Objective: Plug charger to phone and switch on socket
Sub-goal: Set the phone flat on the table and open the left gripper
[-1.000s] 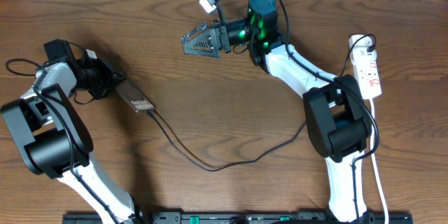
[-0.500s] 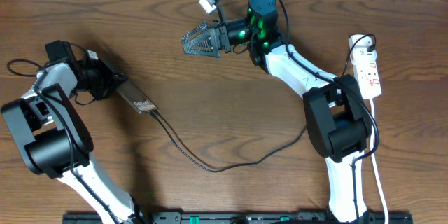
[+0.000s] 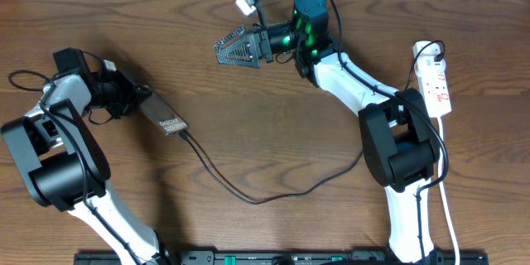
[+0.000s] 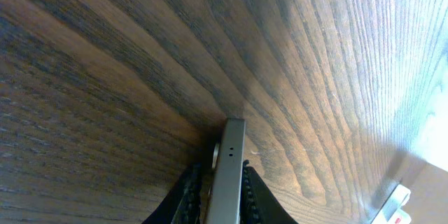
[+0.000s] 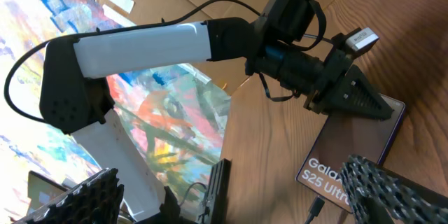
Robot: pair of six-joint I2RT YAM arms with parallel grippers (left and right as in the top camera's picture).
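Leftmost, the left gripper (image 3: pixel 139 98) sets its fingers (image 4: pixel 187 194) on either side of the thin edge of the phone (image 3: pixel 161 117); whether they pinch it, I cannot tell. The phone lies on the table (image 3: pixel 273 132), with the charger (image 3: pixel 257 199) looping from its end. The right gripper (image 3: pixel 225 51) hovers with its fingers wide apart. The socket (image 3: pixel 437 83) lies far right.

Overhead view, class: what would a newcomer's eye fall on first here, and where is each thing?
The right end effector, jaws wide open, hangs over the far middle of the table. At the left, the left end effector has its fingers either side of a dark Galaxy S25 Ultra phone. A thin black charger cable loops from the phone's end across the wood towards the right side.
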